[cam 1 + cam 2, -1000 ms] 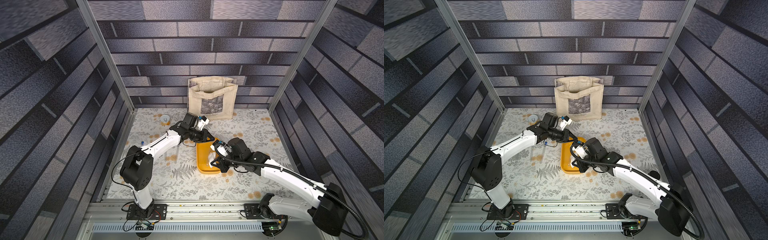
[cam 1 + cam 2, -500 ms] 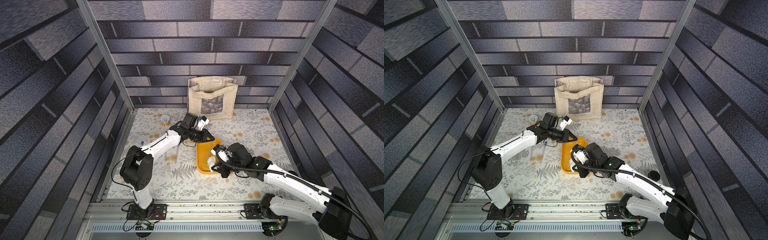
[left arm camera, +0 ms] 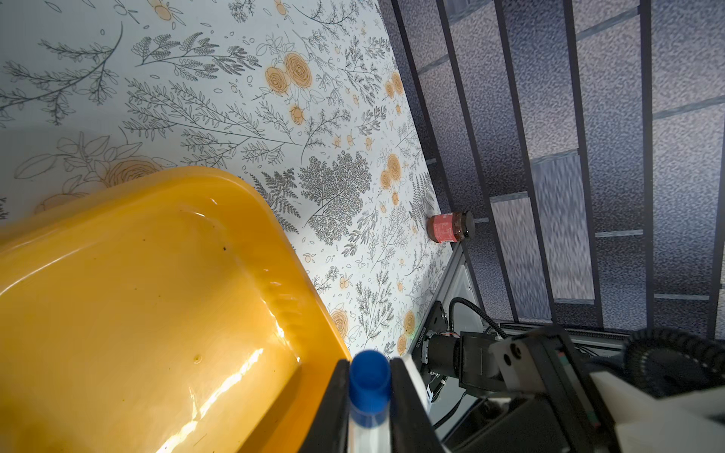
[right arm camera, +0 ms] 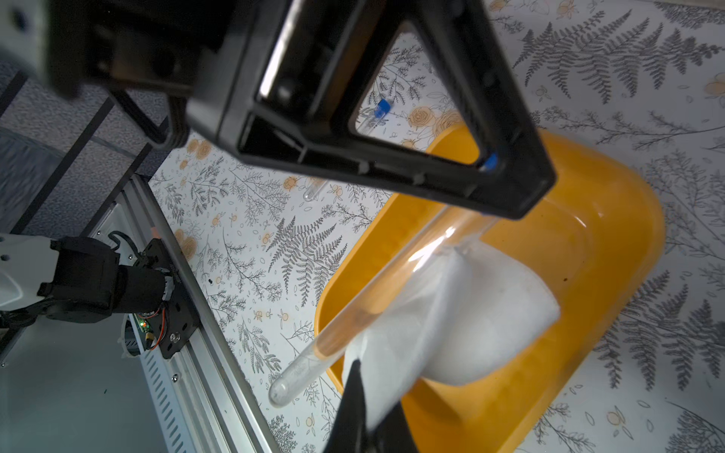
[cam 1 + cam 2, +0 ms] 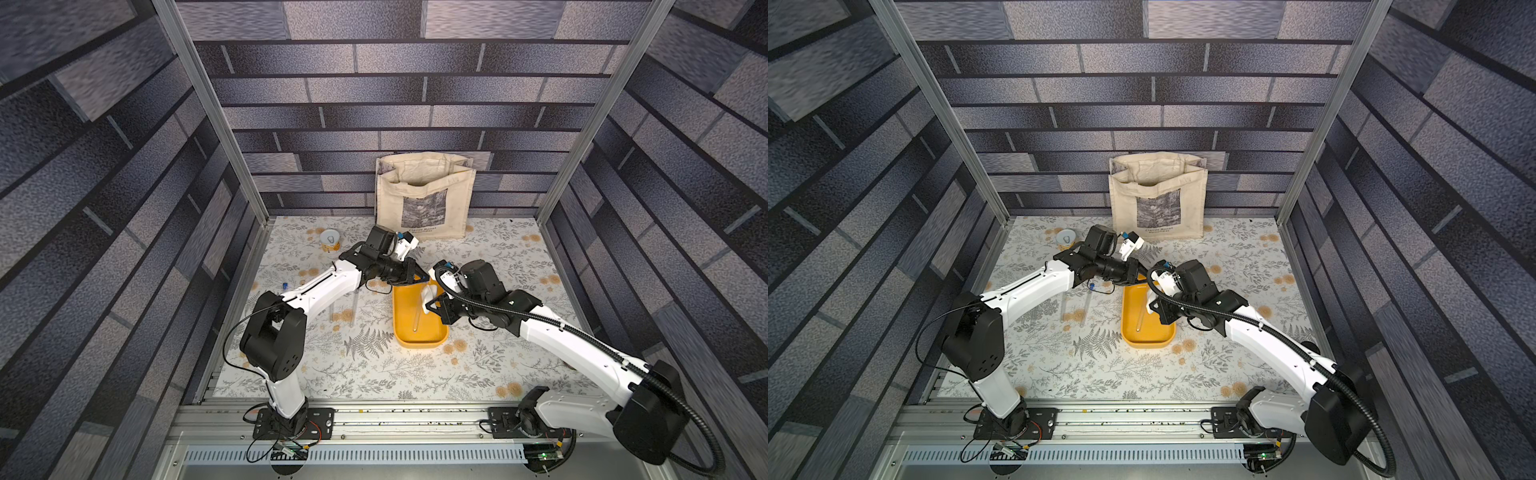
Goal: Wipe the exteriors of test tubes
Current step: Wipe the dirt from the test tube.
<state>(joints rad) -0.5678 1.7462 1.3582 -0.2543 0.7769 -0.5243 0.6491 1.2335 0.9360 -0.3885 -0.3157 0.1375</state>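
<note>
Tray (image 5: 422, 338) | test tube (image 4: 365, 321) slanting above it | cloth (image 4: 490, 313) against tube

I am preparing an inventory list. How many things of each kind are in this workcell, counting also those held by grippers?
test tubes: 3 (a lone blue cap may mark a fourth)
yellow tray: 1
white cloth: 1
tote bag: 1
small tin: 1
jar: 1
Total: 8
</note>
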